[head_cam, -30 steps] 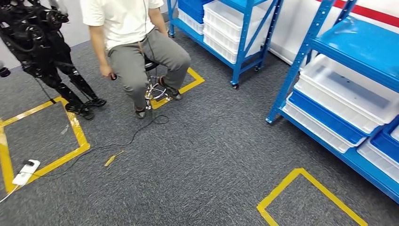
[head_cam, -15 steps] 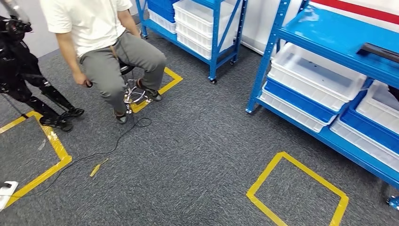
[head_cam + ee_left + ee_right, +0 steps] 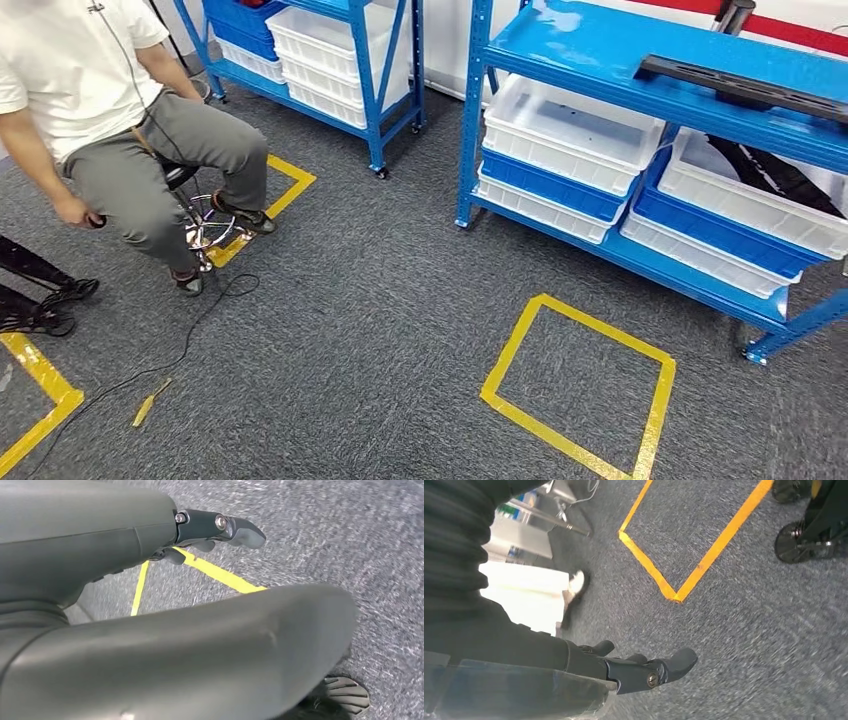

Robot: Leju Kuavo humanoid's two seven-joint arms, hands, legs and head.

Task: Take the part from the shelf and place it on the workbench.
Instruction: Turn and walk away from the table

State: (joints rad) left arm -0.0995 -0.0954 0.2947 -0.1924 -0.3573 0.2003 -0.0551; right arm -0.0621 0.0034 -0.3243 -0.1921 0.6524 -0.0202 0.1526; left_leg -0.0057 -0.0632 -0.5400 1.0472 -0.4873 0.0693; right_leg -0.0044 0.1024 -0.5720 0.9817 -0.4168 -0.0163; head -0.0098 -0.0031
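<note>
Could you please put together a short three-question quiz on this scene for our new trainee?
1. True or false: the long black part lies on the top level of the blue shelf.
2. What is marked on the carpet before that shelf: A a yellow tape square, B a red circle, C a white arrow?
3. What does the left hand hold?

Key: 1 true. 2 A. 3 Nothing; the right hand holds nothing either.

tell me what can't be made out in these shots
- Long black part on the blue shelf: head view, far end cut off by the right edge.
- Left hand: left wrist view, fingers mostly hidden by its grey cover.
- Person: head view, cut off by the top edge.
</note>
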